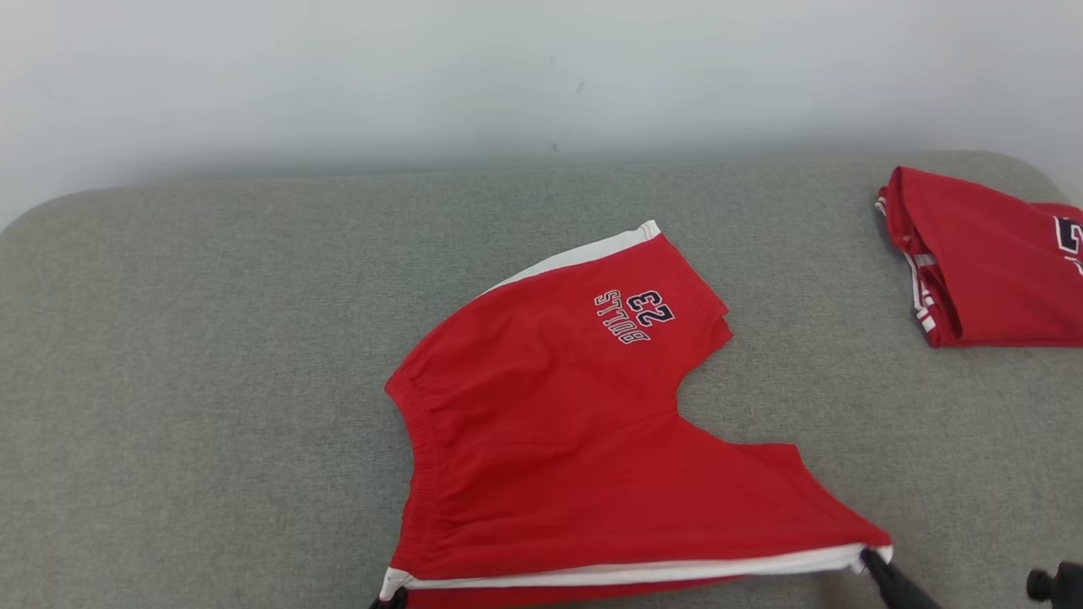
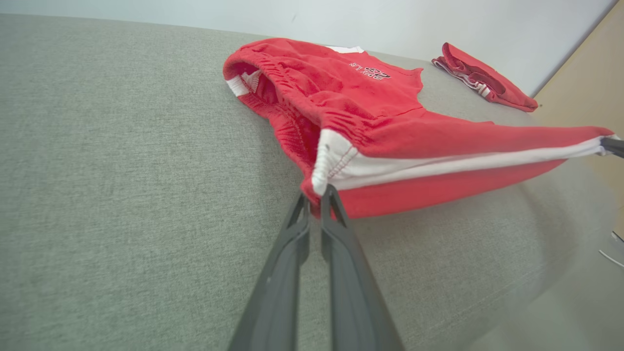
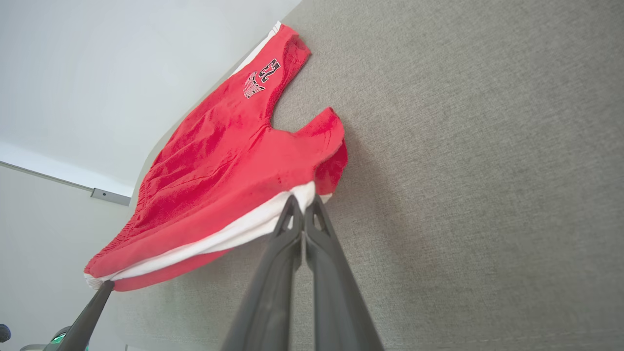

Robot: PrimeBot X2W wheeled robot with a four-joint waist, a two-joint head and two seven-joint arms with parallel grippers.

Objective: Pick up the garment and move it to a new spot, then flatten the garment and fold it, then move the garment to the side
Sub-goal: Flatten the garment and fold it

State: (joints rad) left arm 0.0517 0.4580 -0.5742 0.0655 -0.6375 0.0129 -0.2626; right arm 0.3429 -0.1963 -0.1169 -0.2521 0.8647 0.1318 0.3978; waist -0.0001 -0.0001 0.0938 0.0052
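Left end effector (image 2: 316,192) pinches shorts (image 1: 550,440) waistband corner, right end effector (image 3: 303,202) hem corner; other red garment (image 1: 990,271) well apart on bench (image 1: 211,338).

The red shorts (image 1: 550,440) carry one print (image 1: 630,315) near a leg hem, reading "BULLS" with the number "23" beside it (inverted in the head view), while the marking (image 1: 1068,241) on the folded red garment (image 1: 981,262) is cut off and unreadable.
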